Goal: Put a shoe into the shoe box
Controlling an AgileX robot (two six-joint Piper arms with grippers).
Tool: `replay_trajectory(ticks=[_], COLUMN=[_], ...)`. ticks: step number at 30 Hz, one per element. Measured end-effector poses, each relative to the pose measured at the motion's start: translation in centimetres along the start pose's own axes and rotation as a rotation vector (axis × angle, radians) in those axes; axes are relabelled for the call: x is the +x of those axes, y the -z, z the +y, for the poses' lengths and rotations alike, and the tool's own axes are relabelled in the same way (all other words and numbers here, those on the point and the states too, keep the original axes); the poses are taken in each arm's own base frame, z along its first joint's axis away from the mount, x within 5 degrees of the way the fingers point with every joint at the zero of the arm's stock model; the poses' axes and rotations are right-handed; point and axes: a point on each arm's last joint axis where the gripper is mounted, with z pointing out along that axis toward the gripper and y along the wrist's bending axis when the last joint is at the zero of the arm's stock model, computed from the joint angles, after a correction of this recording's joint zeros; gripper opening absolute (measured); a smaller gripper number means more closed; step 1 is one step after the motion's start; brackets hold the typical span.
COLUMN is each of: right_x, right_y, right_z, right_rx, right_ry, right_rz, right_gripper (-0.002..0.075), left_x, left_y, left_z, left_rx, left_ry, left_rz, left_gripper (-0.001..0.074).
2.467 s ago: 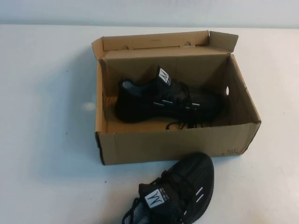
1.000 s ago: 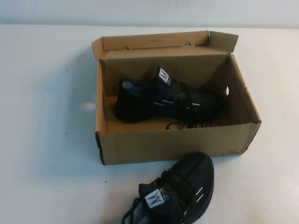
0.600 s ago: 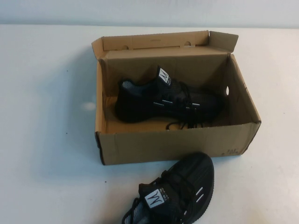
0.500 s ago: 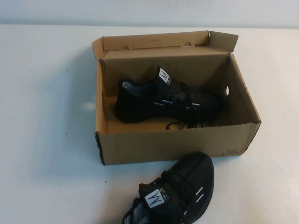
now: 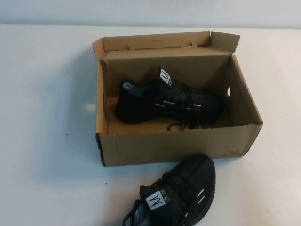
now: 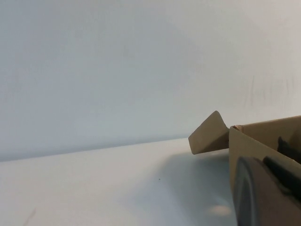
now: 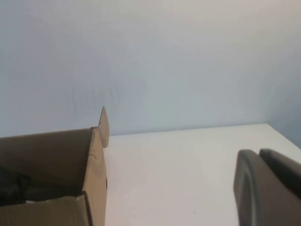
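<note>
The left gripper (image 6: 263, 193) is closed and empty beside the corrugated cardboard box (image 5: 174, 146). A black knit shoe (image 5: 164, 101), W-marked on its white label, lies inside. Its twin (image 5: 176, 197) sits at 6 o'clock. The right gripper (image 7: 265, 188) is closed, empty.

One shoe (image 5: 167, 101) is lying inside the shoe box (image 5: 174, 146), while its twin (image 5: 181, 195) is sitting at the box's six o'clock on the table (image 5: 47, 141).

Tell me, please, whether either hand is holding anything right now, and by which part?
Nothing is held. The left hand and right hand are shut and moving slowly, short of the shoe box; one shoe lies inside.
</note>
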Motion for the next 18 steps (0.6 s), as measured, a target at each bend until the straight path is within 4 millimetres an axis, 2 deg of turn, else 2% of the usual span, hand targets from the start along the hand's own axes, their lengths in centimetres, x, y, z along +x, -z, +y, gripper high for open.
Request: replay_trajectory(ticks=[4, 9, 13, 18], right_x=[-0.1, -1.0, -2.9, -5.5], right_y=[0.0, 0.1, 0.6, 2.2], right_z=[0.0, -0.4, -1.2, -2.4], right_rx=[0.003, 0.045, 0.141, 0.242], right_ry=[0.025, 0.025, 0.012, -0.121], right_rz=[-0.008, -0.105, -0.328, -0.665], right_gripper=[-0.0016, -0.0016, -0.0016, -0.0016], left_x=[-0.4, -1.6, -3.3, -5.2], left_y=[0.0, 0.1, 0.6, 1.6], left_z=[0.0, 0.0, 0.0, -0.1], left_rx=[0.001, 0.017, 0.053, 0.093], left_ry=[0.016, 0.174, 0.254, 0.264], left_rz=[-0.043, -0.173, -0.369, -0.607], left_gripper=[-0.0001, -0.0001, -0.0001, -0.0001])
